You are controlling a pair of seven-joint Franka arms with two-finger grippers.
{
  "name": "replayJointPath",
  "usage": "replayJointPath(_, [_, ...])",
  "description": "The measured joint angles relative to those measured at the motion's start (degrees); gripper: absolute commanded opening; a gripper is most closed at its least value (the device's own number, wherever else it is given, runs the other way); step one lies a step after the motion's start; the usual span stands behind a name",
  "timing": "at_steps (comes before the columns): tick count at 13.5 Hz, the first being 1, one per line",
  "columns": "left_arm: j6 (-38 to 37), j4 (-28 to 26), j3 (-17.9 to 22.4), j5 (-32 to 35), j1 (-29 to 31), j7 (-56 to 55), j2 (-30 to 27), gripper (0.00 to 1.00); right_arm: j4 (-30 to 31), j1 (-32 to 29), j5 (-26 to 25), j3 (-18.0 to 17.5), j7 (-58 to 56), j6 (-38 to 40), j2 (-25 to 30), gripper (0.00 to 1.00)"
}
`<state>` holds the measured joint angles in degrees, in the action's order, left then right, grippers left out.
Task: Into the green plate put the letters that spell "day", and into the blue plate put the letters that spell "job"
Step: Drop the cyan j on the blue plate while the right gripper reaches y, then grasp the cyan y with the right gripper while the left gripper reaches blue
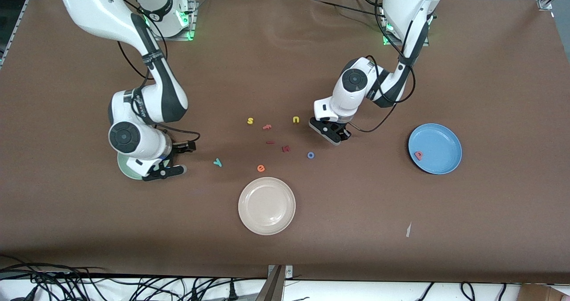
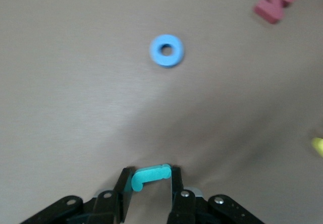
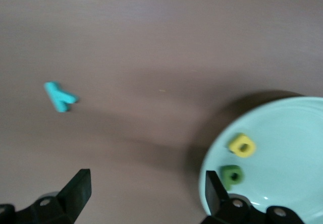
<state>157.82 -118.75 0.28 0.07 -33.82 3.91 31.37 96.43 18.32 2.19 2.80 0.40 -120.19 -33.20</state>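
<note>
The left end effector point(image 2: 150, 183) is pinching the teal "j" point(image 2: 150, 175) above the worktop point(image 1: 490, 91), while the right end effector point(image 3: 144, 188) is hanging wide open, empty, at the green plate point(image 3: 282, 123).

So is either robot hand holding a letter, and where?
The left end effector pinches the small teal foam hooked "j" end to end. The right end effector, over the pale mint-green plate's edge, holds nothing.

I am counting three plates on the desk point(image 1: 490, 229): one green plate point(image 3: 282, 133), one blue plate point(image 1: 441, 158), one cream plate point(image 1: 266, 205). I am counting twelve foam letters: eight loose on the desk, two in the green plate, one in the blue plate, one in my jaws.
</note>
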Motion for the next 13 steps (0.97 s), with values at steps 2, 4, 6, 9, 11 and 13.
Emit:
replayJointPath(2, [0.2,0.8,1.3,0.0,1.2,-0.1,-0.7,0.11,-0.1,0.0,0.0,-1.8,0.0,-0.6,-0.7,1.00])
replayJointPath(4, [-1.8,1.3,1.7,0.0,4.5,-0.1,-3.0,0.11,-0.1,0.2,-0.2,-3.2,-0.2,-2.1,-1.5,1.00])
replayJointPath(6, [-6.6,1.4,1.9,0.0,9.6,1.3,-5.9,0.13,-0.1,1.0,-1.0,-3.7,-0.3,-4.7,-2.4,1.00])
replayJointPath(9, [-12.4,0.8,2.0,0.0,18.8,10.3,-9.2,0.14,-0.2,3.2,-1.9,-3.9,-0.3,-7.8,-3.5,1.00])
replayJointPath(11, [-13.6,-0.4,2.1,0.0,24.8,17.8,-10.5,0.14,-0.2,4.0,-3.9,-4.0,-1.0,-9.4,-4.1,1.00])
replayJointPath(13, [-14.4,-2.1,2.1,0.0,29.0,23.4,-12.1,0.38,-0.2,4.2,-4.8,-4.0,-2.8,-11.7,-4.9,1.00])
